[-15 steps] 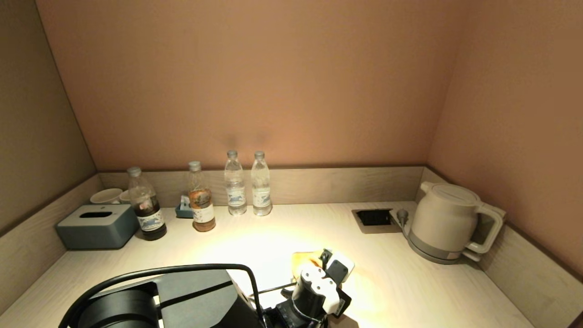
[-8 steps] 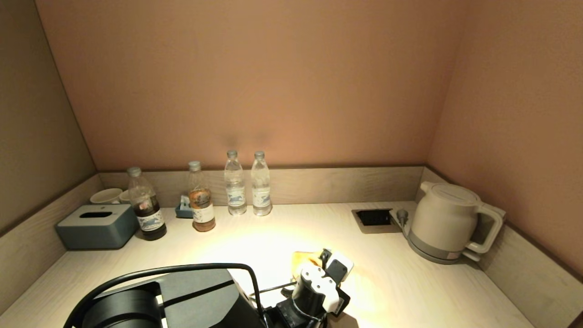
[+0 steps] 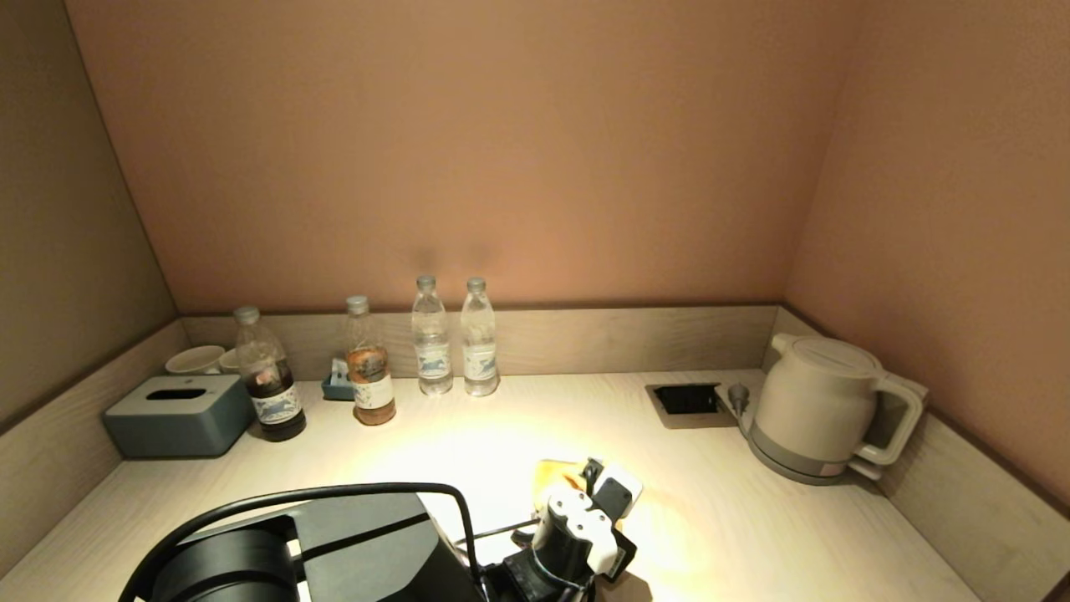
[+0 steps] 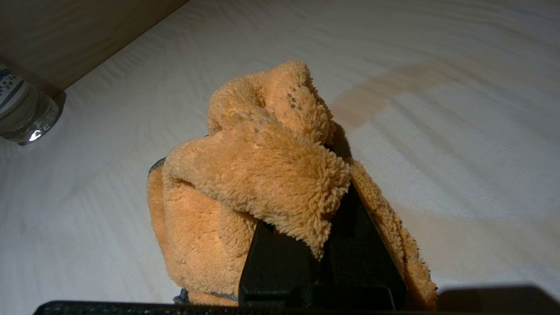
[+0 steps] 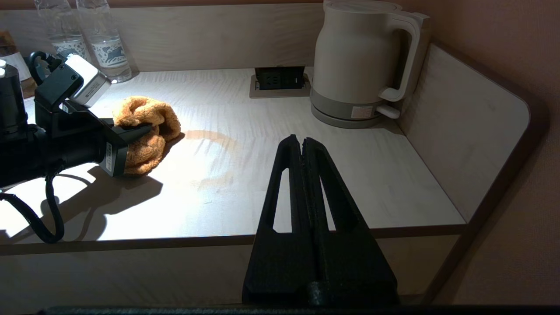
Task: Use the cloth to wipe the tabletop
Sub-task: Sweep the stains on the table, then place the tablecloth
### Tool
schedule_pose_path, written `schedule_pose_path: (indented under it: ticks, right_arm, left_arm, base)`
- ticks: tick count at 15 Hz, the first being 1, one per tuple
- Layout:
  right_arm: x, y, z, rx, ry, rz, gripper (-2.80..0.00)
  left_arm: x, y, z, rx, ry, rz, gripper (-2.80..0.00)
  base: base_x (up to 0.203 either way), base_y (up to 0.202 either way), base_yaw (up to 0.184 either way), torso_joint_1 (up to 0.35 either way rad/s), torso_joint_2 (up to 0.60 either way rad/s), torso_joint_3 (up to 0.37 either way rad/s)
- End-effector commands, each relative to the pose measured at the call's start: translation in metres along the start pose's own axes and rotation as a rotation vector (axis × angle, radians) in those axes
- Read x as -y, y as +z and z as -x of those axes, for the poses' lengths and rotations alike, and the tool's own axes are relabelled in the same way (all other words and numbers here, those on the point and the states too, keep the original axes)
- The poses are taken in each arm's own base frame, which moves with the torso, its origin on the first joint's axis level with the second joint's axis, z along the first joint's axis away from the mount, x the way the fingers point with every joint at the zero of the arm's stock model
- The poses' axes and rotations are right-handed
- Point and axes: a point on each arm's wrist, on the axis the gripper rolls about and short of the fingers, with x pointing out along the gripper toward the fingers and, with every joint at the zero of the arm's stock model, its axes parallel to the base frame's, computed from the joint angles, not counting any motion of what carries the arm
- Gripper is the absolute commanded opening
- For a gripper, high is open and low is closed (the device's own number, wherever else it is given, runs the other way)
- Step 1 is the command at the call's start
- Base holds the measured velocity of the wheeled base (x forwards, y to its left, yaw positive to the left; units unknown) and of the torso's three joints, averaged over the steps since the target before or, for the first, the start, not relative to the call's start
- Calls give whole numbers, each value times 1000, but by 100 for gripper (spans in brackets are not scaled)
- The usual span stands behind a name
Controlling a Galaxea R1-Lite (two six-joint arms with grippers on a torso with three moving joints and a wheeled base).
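Left gripper drifting slightly away from white electric kettle, dragging fluffy orange microfibre cloth along; you are seeing jaws clamped tight on bunched cloth, cloth resting on pale wood-grain tabletop, well apart from kettle. Right gripper idling above counter level, near kettle side, jaws pressed together, holding nothing. Risk: wider sweep away from kettle knocking over bottles. Count: two clear water bottles, two dark-drink bottles, one kettle, one grey-blue tissue box.

Salmon-pink back wall, matching pink side wall at right, duller olive-brown wall at left, low grey-beige wood-grain upstand along their foot, warm pool of light on the counter
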Motion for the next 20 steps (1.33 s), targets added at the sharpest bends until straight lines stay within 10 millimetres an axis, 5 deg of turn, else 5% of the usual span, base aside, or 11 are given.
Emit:
schedule_pose_path:
  ticks: [1,2,5,14,20]
  right_arm:
    - [0,0,0,1,0,0,-280]
    - [0,0,0,1,0,0,-280]
    - [0,0,0,1,0,0,-280]
    - [0,0,0,1,0,0,-280]
    - [0,0,0,1,0,0,-280]
  left_arm:
    - [-1,0,0,3,6,1,-280]
    - [-1,1,0,4,7,2,0]
    - [-2,2,0,6,11,6,0]
    - [-29,61,22,105,120,83,0]
    - [-28,29,30,-149,92,134,0]
  base:
    - [0,0,0,0,0,0]
    - [0,0,0,0,0,0]
    - [0,0,0,0,0,0]
    - [0,0,0,0,0,0]
    - [0,0,0,0,0,0]
